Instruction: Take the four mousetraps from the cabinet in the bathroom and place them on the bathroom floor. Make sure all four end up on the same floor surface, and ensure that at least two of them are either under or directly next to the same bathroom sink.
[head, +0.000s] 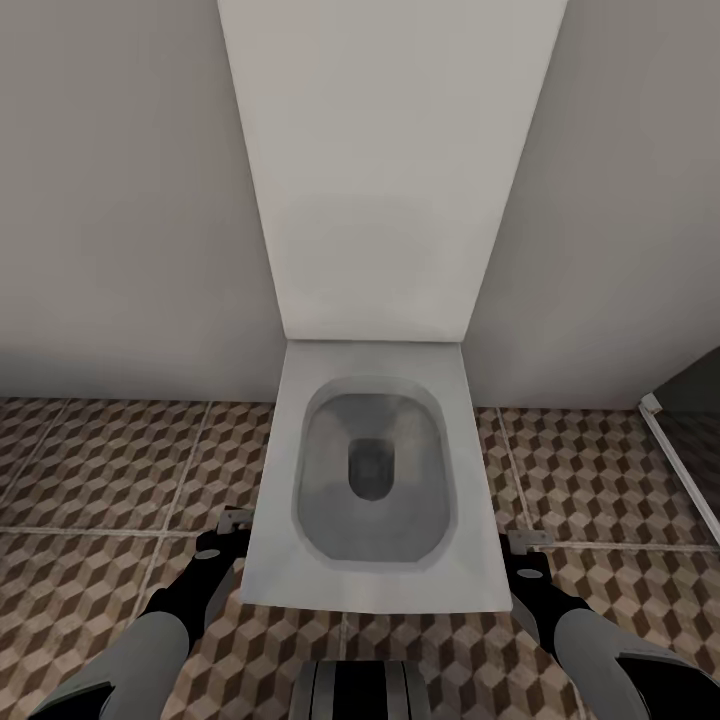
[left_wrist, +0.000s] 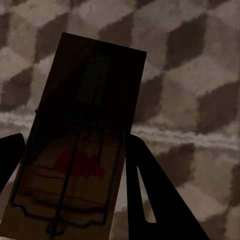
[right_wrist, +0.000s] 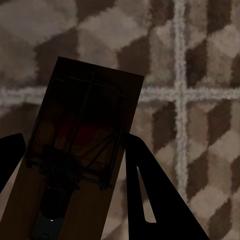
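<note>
- Landmark: white toilet (head: 372, 480), seat up, lid against pale wall (head: 120, 200), bowl open.
- bathroom floor (head: 100, 470) with brown/beige cube tiles and pale grout runs on both sides of the toilet and in front of it.
- left gripper (head: 232, 522) sits just beside the toilet's front-left corner, low near the floor; dark wrist and grey forearm trail back from it.
- right gripper (head: 525, 543) sits just beside the toilet's front-right corner, same pose.
- Left wrist view: left gripper's fingers (left_wrist: 150, 200) narrowed onto a mousetrap (left_wrist: 80, 145), one dark finger each side of the wooden board; red mark and wire frame visible; tiles behind it.
- Right wrist view: right gripper's fingers (right_wrist: 150, 200) clamp a second mousetrap (right_wrist: 82, 150) the same way, spring coil and wire bar on top, red mark faint; grout cross on the floor behind.
- Both traps are held above the floor tiles, whether touching is unclear.
- Dark doorway edge with white frame (head: 660, 425) at the far right of the toilet.
</note>
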